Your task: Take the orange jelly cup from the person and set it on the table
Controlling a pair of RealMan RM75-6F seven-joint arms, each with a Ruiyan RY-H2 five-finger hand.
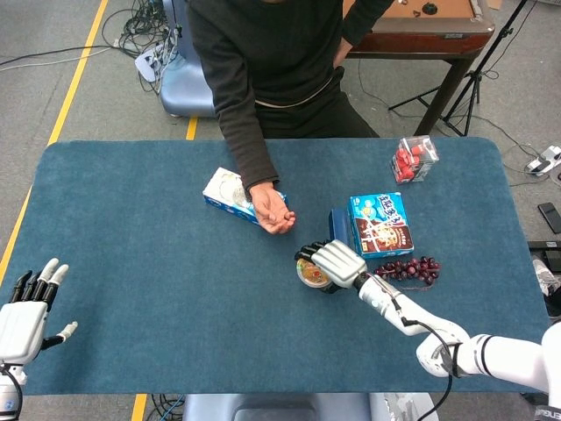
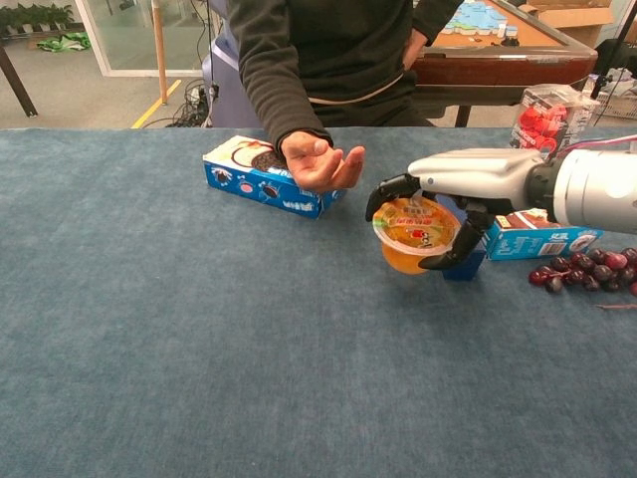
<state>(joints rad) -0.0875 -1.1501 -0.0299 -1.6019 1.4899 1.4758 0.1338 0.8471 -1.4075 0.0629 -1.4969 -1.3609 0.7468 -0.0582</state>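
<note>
one robot hand, the right, is clamped around the orange jelly cup, low over the bench for setting down; the person's palm lies empty nearby.

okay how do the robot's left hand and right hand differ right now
The right hand grips the jelly cup over mid-table; the left hand holds nothing. The left's fingers are spread at the table's near-left edge; the right's curl around the cup. Both have white backs and dark fingers.
</note>
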